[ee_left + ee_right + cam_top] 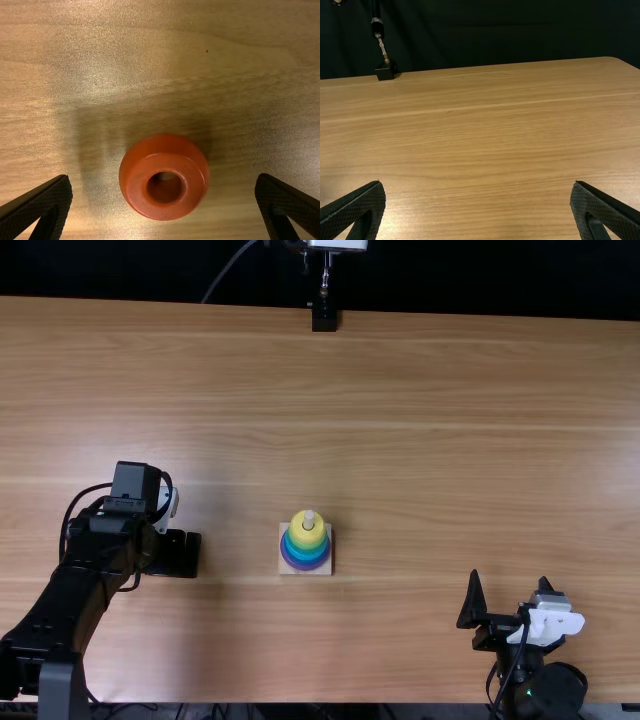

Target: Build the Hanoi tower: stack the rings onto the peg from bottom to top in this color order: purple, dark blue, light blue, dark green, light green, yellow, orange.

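Ring, orange (164, 150), lying flat on the table (420, 420), hole upward, between the spread fingertips of the left gripper (163, 175) and touching neither. Its smooth, faintly glossy skin and thick wall suggest a light, hard, sturdy piece, somewhat slippery; a squeeze should not deform it, but an off-centre pinch could make it skid or tip. Best hold: opposite outer sides, across the widest part, leaving the hole free for the peg (309, 519). The left arm (80, 585) extends over the table, wrist turned down above the ring. The right arm (520, 680) lies low by the near edge, its gripper (510, 575) directed toward the far side, fingers apart, holding nothing. Between the arms, the yellow ring (307, 537) tops the stack.
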Robot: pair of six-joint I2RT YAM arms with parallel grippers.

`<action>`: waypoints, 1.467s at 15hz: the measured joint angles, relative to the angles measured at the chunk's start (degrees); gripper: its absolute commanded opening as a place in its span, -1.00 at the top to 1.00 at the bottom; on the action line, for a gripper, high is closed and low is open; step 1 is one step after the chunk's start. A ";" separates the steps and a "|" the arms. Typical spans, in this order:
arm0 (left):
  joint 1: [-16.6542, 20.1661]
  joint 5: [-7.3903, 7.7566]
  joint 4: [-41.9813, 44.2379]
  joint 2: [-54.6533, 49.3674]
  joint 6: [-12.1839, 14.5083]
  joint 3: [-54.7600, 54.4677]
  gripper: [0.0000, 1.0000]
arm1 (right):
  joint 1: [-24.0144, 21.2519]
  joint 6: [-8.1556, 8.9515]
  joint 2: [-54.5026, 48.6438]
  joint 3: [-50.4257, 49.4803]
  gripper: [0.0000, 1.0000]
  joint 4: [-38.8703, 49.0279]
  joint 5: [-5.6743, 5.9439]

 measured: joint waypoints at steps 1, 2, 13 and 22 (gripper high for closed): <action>0.00 -0.02 -0.02 0.00 0.00 0.00 -0.36 | 0.00 0.02 -0.02 0.00 -1.00 0.00 0.00; 0.00 -0.02 -0.02 0.00 0.02 -0.02 0.03 | 0.00 0.00 -0.02 0.00 -1.00 -0.02 0.00; 0.00 -0.09 -0.28 -0.02 0.02 -0.11 1.00 | 0.00 0.00 -0.02 0.00 -1.00 0.00 0.00; 0.00 -0.24 -12.50 -1.60 0.00 7.10 1.00 | 0.00 0.02 0.00 0.00 -1.00 -0.02 0.02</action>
